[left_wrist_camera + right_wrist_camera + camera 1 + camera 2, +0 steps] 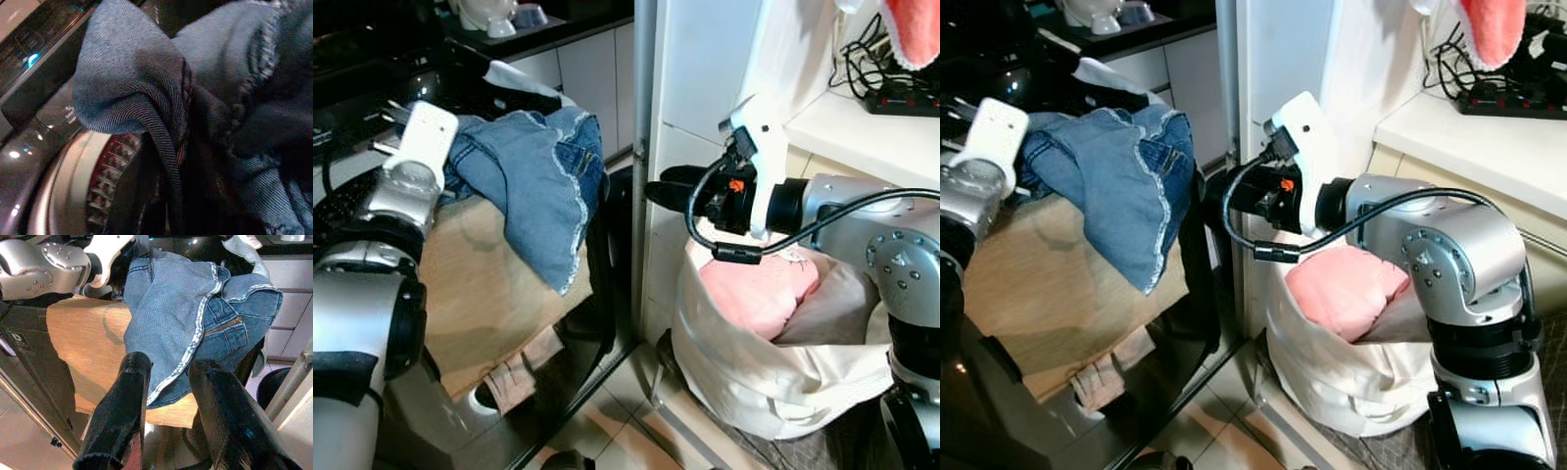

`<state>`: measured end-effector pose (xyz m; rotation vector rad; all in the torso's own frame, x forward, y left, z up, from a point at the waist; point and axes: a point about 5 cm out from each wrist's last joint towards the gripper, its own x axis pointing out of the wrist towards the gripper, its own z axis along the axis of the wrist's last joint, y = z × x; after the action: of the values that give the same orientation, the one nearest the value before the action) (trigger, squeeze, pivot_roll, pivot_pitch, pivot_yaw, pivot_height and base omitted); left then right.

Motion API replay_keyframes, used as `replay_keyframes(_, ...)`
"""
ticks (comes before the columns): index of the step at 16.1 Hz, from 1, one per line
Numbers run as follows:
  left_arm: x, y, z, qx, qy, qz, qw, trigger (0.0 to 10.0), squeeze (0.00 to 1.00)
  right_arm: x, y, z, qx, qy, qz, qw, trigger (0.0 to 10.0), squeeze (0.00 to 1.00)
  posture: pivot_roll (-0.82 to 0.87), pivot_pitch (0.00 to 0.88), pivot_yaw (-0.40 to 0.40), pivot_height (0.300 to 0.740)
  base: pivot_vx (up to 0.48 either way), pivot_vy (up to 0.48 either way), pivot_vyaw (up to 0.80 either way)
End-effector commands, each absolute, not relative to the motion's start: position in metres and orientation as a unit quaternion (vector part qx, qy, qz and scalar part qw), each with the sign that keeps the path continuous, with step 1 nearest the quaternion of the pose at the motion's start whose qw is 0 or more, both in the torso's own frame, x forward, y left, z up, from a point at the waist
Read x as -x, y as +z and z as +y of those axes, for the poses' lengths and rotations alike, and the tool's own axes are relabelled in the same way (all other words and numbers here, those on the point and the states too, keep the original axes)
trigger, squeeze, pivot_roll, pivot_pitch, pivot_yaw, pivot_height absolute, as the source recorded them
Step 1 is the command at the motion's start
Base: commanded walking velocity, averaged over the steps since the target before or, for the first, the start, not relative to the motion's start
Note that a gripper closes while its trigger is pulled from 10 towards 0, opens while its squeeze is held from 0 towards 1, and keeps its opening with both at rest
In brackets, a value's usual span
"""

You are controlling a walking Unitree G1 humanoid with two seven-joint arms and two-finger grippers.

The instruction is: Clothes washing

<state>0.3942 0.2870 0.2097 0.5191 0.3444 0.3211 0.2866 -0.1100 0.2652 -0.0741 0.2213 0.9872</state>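
Note:
A blue denim garment [543,181] is bunched at my left gripper [452,162] and drapes down over a tan board [480,284]. The left gripper is shut on the denim, its fingers buried in the folds. In the left wrist view the denim [195,98] hangs just above the washing machine's drum rim [68,196]. My right gripper [173,364] is open and holds nothing. It reaches level towards the denim from beside the white pillar. Below the right arm, a cream laundry bag [754,387] holds a pink garment [759,289].
A white pillar [695,78] stands just behind the right gripper. The machine's dark glossy front [558,392] is below the board, with a beige cloth [514,377] at its foot. A counter at the right carries a power strip [901,98]; a pink towel [915,29] hangs above it.

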Motion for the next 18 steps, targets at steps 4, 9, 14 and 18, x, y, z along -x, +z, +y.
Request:
replay_keyframes(4,-0.398,0.239,0.291,-0.227,0.176,0.129,0.949,10.0,1.0,-0.284,0.266,-0.106,0.042,0.478,0.106,0.871,10.0,0.0,-0.09,0.0,0.056,0.74,0.0,0.0,0.0)
replay_keyframes(9,-0.397,0.251,0.299,-0.254,0.195,0.114,0.941,10.0,1.0,-0.287,0.268,-0.109,0.042,0.471,0.102,0.875,10.0,0.0,-0.08,0.0,0.058,0.74,0.0,0.0,0.0)
replay_keyframes(14,-0.403,0.308,0.287,-0.12,0.215,-0.057,0.967,10.0,0.0,-0.288,0.27,-0.111,0.042,0.464,0.1,0.879,10.0,0.0,-0.09,0.0,0.061,0.74,0.0,0.0,0.0)
replay_keyframes(18,-0.416,0.29,0.18,-0.091,-0.282,-0.026,0.955,10.0,0.0,-0.283,0.265,-0.113,0.05,0.465,0.109,0.877,10.0,0.0,-0.09,0.0,0.065,0.74,0.0,0.0,0.0)
